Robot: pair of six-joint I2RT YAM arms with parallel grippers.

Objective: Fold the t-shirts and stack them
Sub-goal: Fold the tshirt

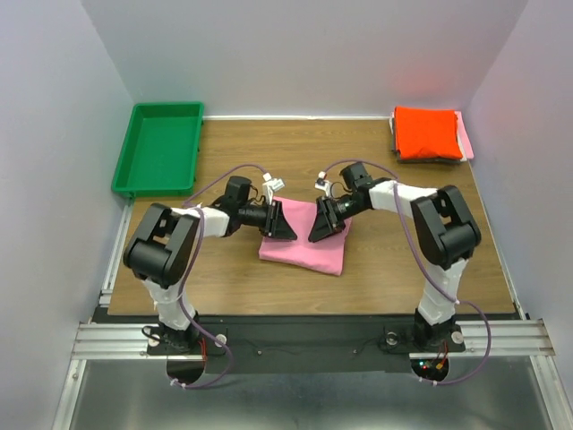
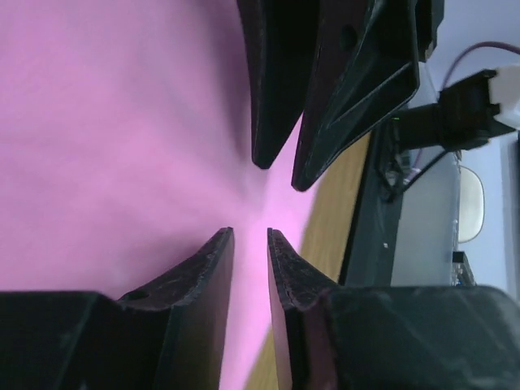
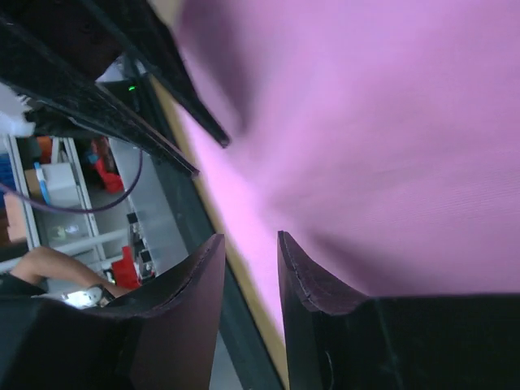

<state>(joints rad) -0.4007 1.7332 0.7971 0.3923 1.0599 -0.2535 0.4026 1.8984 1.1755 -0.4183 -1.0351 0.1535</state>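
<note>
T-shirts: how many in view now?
4: folded bubblegum-pink tee at centre; far-right stack: orange-red tee on top, pale-pink tee and dark tee edges beneath. Others possibly hidden.

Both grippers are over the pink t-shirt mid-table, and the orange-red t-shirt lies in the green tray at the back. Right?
Not quite. The orange-red t-shirt lies on the stack in the far right corner, not in the green tray; the top external view shows it. The left gripper and right gripper are indeed over the pink t-shirt mid-table.

Pink t-shirt point(image 1: 304, 249), orange-red t-shirt point(image 1: 428, 132), green tray point(image 1: 161, 148)
</note>
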